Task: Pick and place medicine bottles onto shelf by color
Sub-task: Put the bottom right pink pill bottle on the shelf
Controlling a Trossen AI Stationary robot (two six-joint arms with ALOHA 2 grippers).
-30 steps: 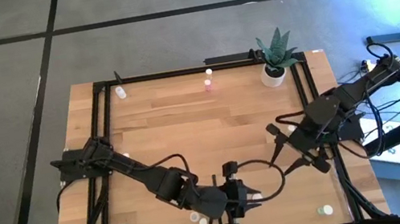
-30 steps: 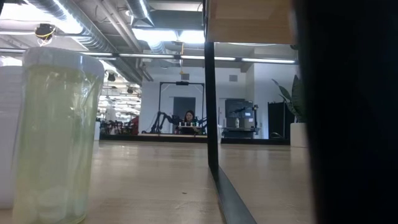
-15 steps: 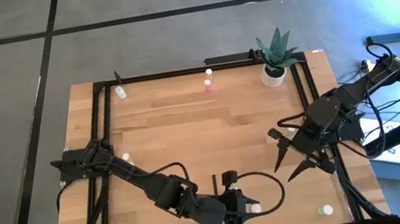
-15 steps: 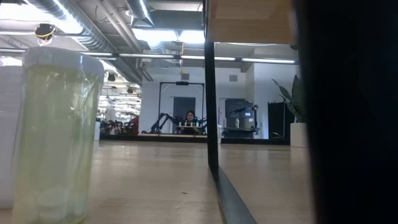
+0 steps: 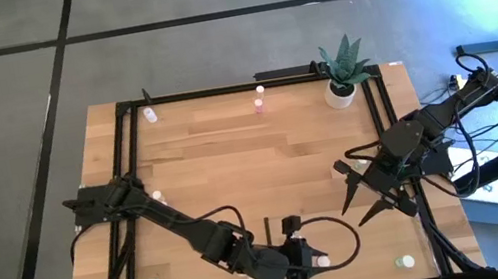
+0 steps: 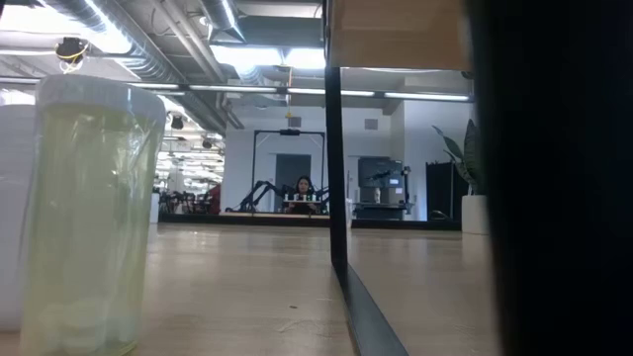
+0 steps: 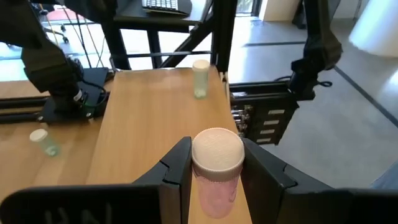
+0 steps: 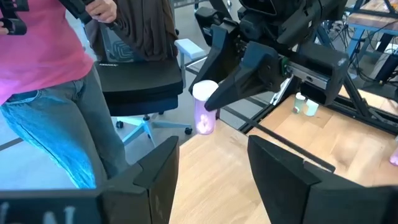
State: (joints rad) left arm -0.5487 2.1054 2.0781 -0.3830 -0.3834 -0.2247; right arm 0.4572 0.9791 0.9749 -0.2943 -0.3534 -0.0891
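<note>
Pink bottle (image 7: 217, 163) sits pinched between the fingers of my left gripper (image 5: 312, 261), lifted near the desk's (image 5: 231, 153) front edge; the right wrist view shows it clear of the wood. I judge this is the carry step, so I should keep the bottle upright, hold the pinch steady on its body below the white cap, and travel toward the other pink bottle (image 5: 259, 107) at the far edge, since colours belong together. Green bottle (image 7: 200, 77) and another (image 7: 45, 141) lie ahead; I should pass above them. My right gripper (image 5: 362, 194) waits spread and empty at the desk's right side, so my route should stay well apart from it
</note>
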